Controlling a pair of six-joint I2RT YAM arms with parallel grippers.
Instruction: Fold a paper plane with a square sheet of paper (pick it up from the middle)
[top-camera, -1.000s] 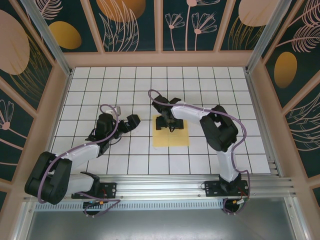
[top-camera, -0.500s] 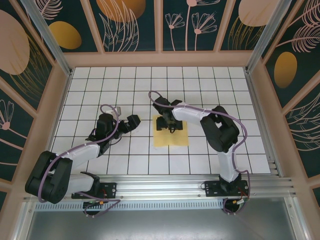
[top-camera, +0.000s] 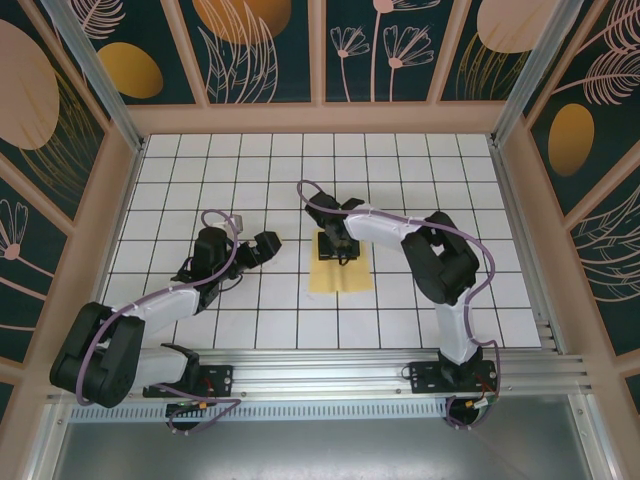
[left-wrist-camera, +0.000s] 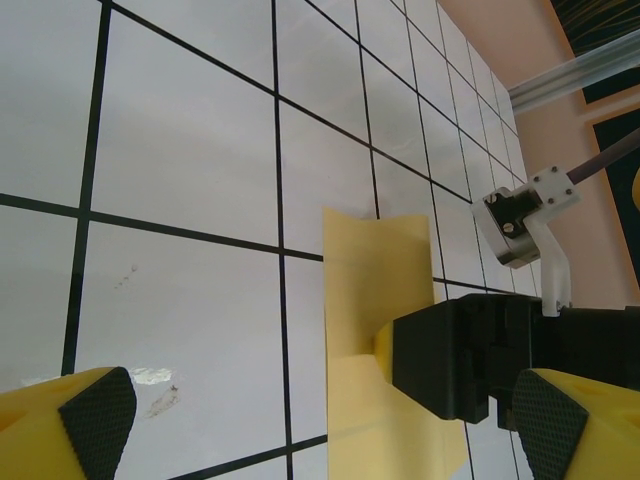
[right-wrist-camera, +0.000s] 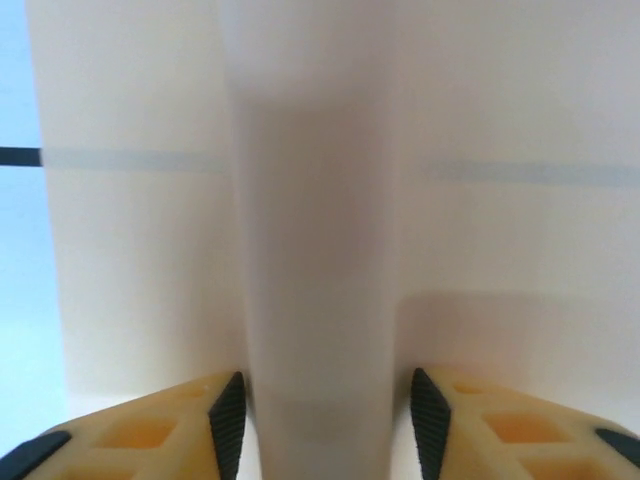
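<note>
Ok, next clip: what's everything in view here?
square sheet of paper: one, pale yellow, table centre, middle bunched into a ridge
table: one, white tiles with black grid lines, inside the walls
wall panels: several, dark teal with orange floral print, around the table
rail: one, silver, near edge, under both arm bases
left hand: one, black with yellow fingers, open, left of the paper
right hand: one, black, paper's middle, pinching the ridge

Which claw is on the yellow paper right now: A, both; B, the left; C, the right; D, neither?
C: the right claw bunches the middle of the paper into a ridge in its grip, while the left claw hangs open to the side, off the sheet.
</note>
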